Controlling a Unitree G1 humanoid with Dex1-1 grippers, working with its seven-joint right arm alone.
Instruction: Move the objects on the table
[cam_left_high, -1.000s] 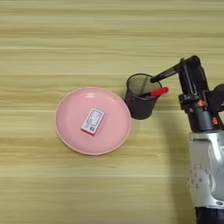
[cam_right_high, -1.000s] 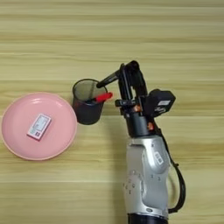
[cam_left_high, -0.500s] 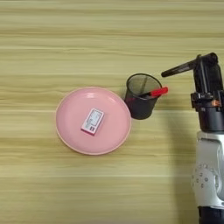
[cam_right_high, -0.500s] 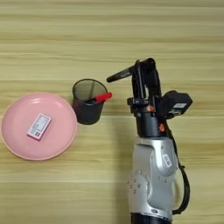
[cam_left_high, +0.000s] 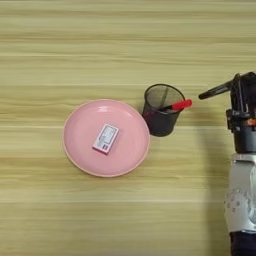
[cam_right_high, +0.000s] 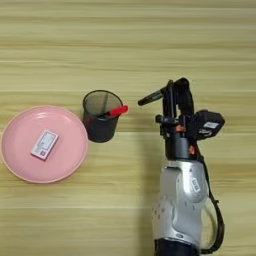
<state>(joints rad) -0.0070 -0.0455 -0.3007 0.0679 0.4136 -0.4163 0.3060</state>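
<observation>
A black mesh cup stands on the wooden table, just right of a pink plate. A marker leans inside it, its red cap poking over the right rim. A thin stick also shows inside the cup, too faint to name. My right gripper hovers to the right of the cup, a short gap away from the red cap. It is shut and holds a black pen. The pen points left toward the cup.
The pink round plate lies left of the cup with a small white-and-red card on it. My silver forearm rises from the bottom edge, right of centre. Bare wood stretches across the far half of the table.
The gripper has drawn back to the right, away from the cup. The marker stays leaning in the cup.
</observation>
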